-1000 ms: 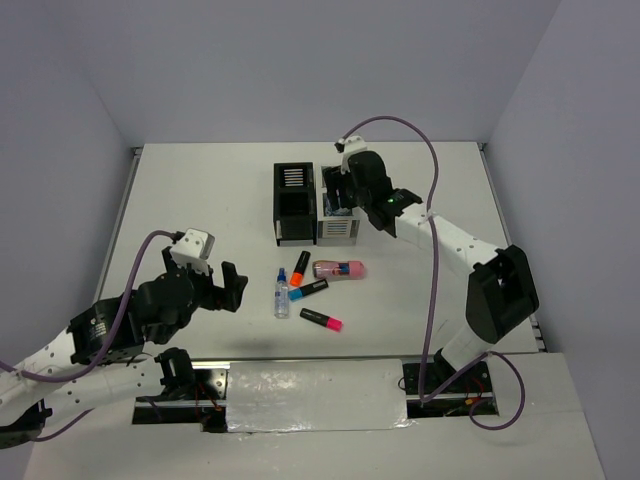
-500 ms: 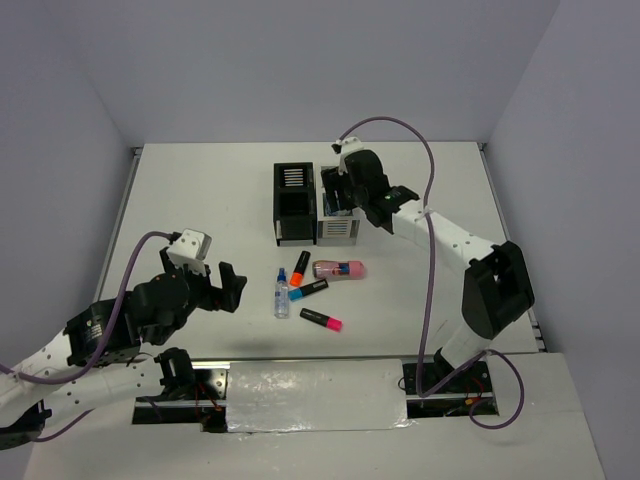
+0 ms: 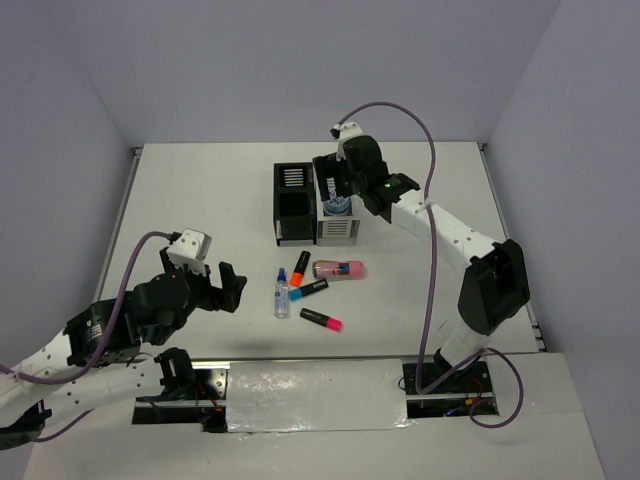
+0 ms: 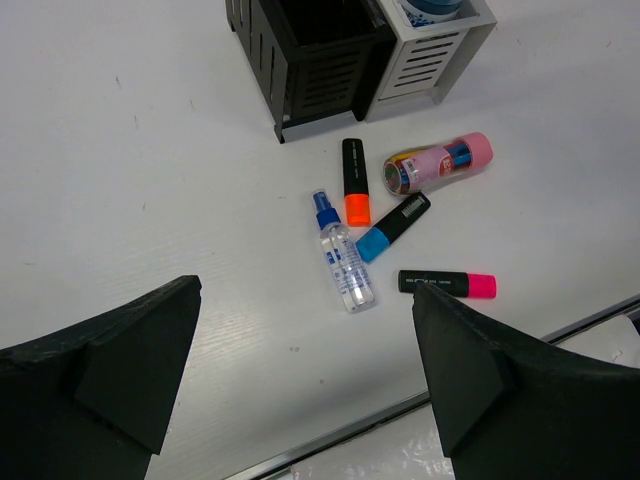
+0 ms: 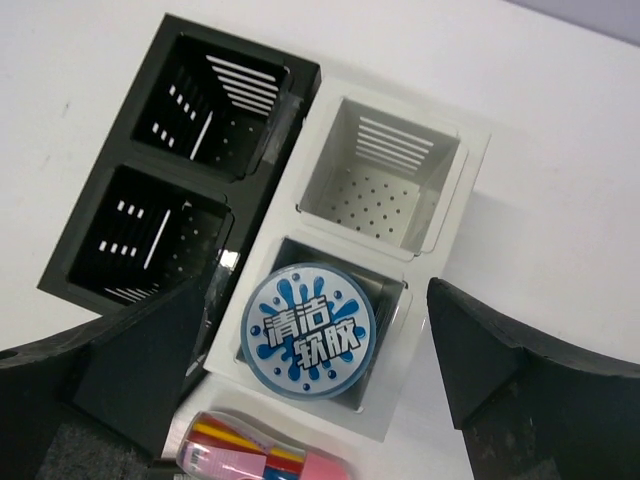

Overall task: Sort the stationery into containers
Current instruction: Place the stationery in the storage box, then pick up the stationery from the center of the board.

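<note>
Two arms up: left arm (image 3: 110, 335) and right arm (image 3: 450, 240), white tubes broken up by chunky black joint housings. A purple cable (image 3: 405, 122) loops off each wrist. On the left it plugs into a white camera block (image 3: 190, 247). A green light (image 3: 385, 184) glows near the right one's root. Fingers (image 4: 110, 370) are matte black, blunt wedges.

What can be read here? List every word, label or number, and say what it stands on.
"清洁软胶": white characters on the top of the round blue tub, which sits in a compartment of the white organiser.
Pink tube: colourful label, too blurred to read.
Orange highlighter, blue highlighter, pink highlighter: pale print on the black barrels, too small to read.
Clear bottle: any print is too small to read.
</note>
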You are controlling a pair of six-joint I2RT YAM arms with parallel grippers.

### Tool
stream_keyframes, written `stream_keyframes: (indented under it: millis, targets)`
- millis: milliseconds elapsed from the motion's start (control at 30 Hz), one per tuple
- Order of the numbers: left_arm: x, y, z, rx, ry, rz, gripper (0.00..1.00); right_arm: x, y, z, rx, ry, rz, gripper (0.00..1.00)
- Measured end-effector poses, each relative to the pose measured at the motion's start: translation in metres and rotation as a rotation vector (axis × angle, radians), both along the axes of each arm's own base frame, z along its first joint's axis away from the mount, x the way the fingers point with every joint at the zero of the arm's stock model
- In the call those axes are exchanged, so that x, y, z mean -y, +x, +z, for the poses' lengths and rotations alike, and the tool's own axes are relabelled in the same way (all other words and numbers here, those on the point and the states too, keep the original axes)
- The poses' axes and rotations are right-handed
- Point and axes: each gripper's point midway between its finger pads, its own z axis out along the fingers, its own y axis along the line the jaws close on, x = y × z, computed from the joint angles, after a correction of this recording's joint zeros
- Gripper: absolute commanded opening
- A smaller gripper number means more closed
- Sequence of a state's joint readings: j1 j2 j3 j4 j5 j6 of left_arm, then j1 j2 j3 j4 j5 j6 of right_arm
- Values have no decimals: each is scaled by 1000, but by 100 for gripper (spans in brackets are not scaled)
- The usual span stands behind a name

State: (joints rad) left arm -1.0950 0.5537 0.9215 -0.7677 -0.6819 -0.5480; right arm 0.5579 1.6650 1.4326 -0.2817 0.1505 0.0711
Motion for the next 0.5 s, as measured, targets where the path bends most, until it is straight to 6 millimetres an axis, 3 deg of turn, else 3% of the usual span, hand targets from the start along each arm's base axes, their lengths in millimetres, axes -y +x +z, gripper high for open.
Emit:
stream_keyframes:
  millis: [133,233,400,500]
  targets:
    - [0,0,0,0,1,0,99,0,1,10,9,23,-18,100]
    - [3,1,-3,-6,12,0,99,6,-10,12,-12,60,-50,100]
    - [21,9,-22,-66,92,-4,99,29,-63,26,-37,163,-102,100]
    - [51,12,-46,-135,115,-55,99,41,-102,26,-49,225,-102,100]
